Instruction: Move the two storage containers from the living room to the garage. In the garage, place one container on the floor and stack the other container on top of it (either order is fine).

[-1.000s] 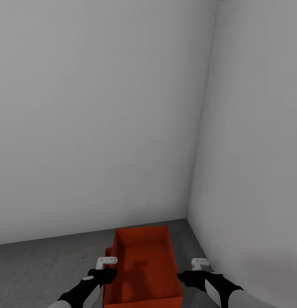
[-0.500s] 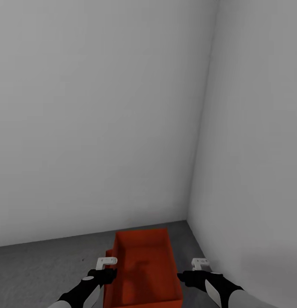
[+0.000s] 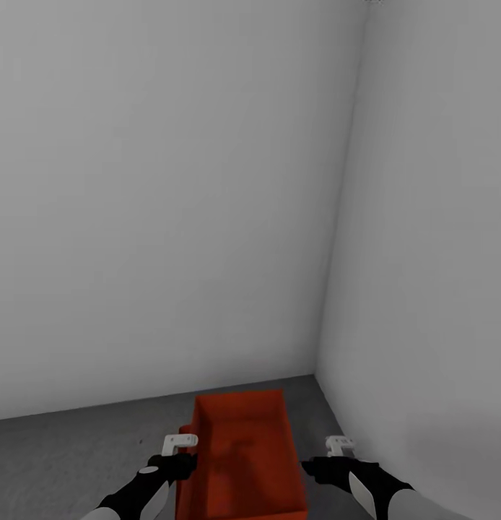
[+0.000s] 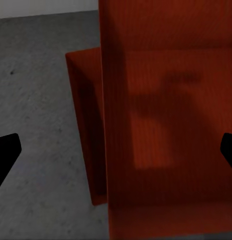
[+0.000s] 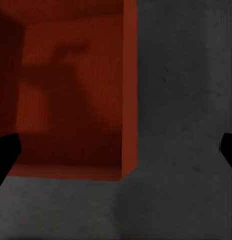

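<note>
Two orange-red storage containers are in the garage corner. The upper container (image 3: 243,462) (image 4: 166,125) (image 5: 70,100) sits over the lower container (image 3: 184,427) (image 4: 88,125), which juts out along its left side. Both rest on the dark grey floor (image 3: 63,462). My left gripper (image 3: 182,466) (image 4: 116,155) hangs open above the upper bin's left wall, touching nothing. Above the bin's right wall my right gripper (image 3: 313,468) (image 5: 116,152) is also open and holds nothing. Most of the lower bin is hidden.
A pale grey wall (image 3: 171,217) rises just behind the bins. A second wall (image 3: 424,289) closes in close on the right, forming a corner. Speckled floor (image 4: 35,100) (image 5: 186,125) stretches to the left and between the bins and the right wall.
The upper container's far rim sits slightly lower in the head view than a second ago. Both arms have barely moved.
</note>
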